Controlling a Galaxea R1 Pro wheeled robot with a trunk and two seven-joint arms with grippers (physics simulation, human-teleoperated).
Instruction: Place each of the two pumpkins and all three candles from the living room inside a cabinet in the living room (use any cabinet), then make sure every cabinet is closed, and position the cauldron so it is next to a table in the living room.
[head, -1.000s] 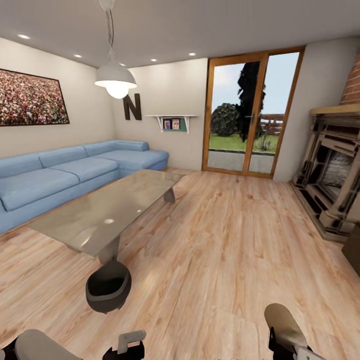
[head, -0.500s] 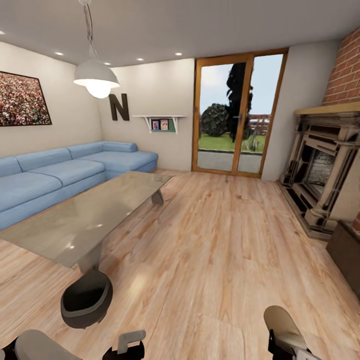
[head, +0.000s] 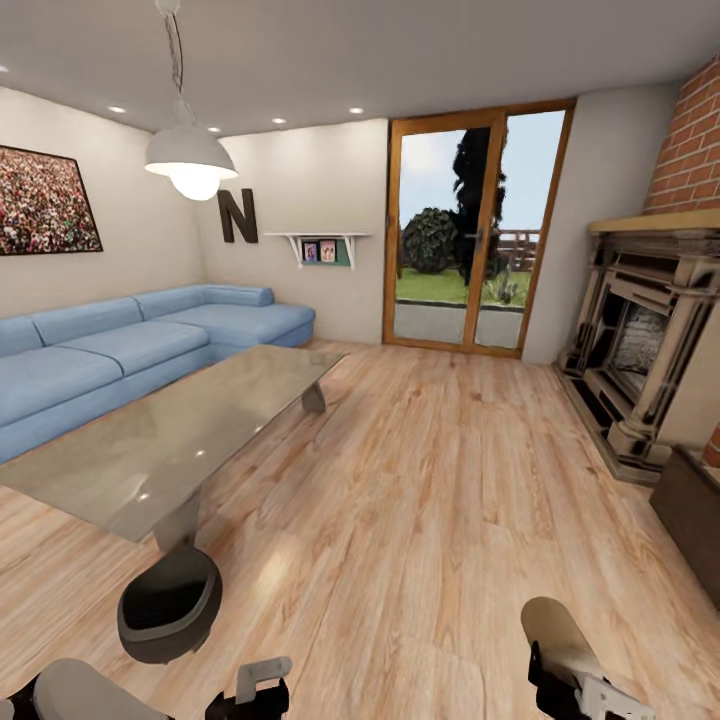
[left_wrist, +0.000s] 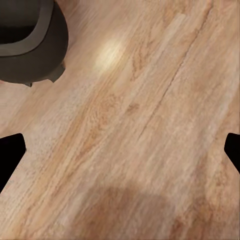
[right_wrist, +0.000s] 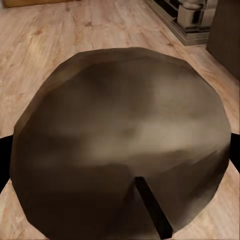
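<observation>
At lower right the right hand grips a candle tilted well over, probably bound for the cabinet at the right edge (cauldron sits lower left, beside the coffee table), while the left hand hangs wide open, empty.

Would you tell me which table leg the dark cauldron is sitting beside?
The near leg; the cauldron sits on the floor just before it, while the far leg stands well away.

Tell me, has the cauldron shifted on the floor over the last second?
No. The cauldron still sits on the floor at the near leg of the table, same as before. It slid left in the head view only because the camera turned.
</observation>
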